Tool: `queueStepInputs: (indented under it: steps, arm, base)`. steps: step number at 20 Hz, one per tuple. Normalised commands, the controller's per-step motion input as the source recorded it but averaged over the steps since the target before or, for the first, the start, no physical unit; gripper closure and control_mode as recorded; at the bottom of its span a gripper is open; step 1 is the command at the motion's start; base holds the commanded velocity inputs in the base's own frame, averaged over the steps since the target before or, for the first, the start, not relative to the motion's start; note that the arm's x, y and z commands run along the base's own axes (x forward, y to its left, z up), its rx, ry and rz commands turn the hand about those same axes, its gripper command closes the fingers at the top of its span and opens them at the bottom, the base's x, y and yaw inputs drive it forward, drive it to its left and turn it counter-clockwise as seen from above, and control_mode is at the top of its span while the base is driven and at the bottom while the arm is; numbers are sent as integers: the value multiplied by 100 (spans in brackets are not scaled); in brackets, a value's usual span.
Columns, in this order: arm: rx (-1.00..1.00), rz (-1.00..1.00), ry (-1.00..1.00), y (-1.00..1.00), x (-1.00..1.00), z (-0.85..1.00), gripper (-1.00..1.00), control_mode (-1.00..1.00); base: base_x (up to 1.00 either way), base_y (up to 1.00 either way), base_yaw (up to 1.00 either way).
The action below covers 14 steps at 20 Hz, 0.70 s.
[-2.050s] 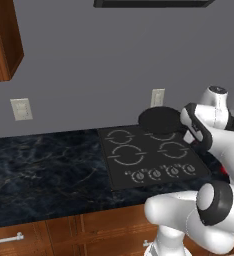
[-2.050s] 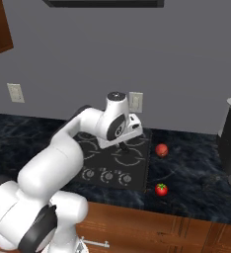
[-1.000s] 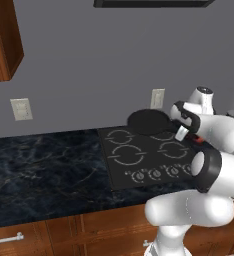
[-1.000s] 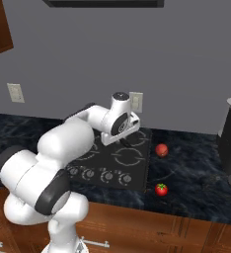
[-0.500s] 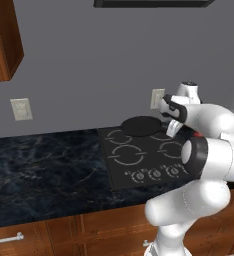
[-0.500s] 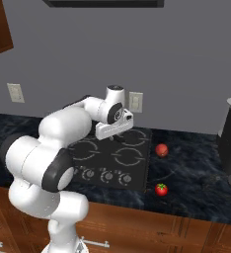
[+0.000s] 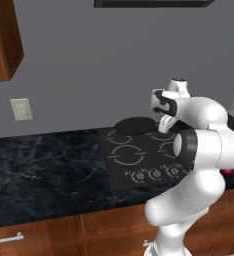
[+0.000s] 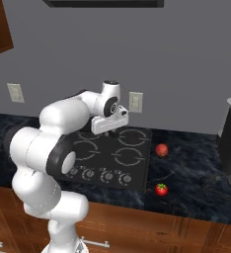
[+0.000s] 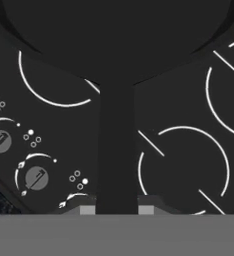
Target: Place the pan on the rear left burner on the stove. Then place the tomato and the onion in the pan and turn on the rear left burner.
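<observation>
my claw (image 9: pixel 117 205) was closed on the pan's handle; in the hand view the dark handle ran straight up from between my two fingertips (image 9: pixel 87 207) to the pan (image 9: pixel 119 35) at the top of that view. the pan itself was round, matte black and shallow.

in the left base view the pan (image 7: pixel 134 125) sat over the rear left part of the stove (image 7: pixel 139 157), above the rear left burner (image 7: pixel 120 132). whether its base touched the glass or stood just above it could not be told.

nearest on the cooktop, the row of knobs (image 8: pixel 97 174) ran along the front edge. behind the knobs, the front burner rings showed as pale arcs on black glass. the pan covered most of the rear left ring.

to the right of the stove (image 8: pixel 137 170), on the dark marbled counter (image 8: pixel 196 183), two small balls lay well apart from the pan. the tomato (image 8: pixel 161 189), bright red with a green stem spot, lay nearer the front edge. the onion (image 8: pixel 161 150), duller and pinkish, lay farther back, just beside the stove's right edge. the two did not touch.

farthest back, an outlet (image 8: pixel 134 102) was set in the grey wall behind the stove.
</observation>
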Motion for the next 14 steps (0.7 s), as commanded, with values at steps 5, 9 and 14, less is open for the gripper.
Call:
queueStepInputs:
  steps: [5, 9, 14]
  arm:
    - [0, 0, -2, 12, 1, -21, 100, -100]
    - [0, 0, 0, 0, 0, -21, 100, -100]
    - [0, 0, 0, 4, 4, -34, 100, -100]
  base:
    - [0, 0, 0]
    - [0, 0, 0]
    - [0, 0, 0]
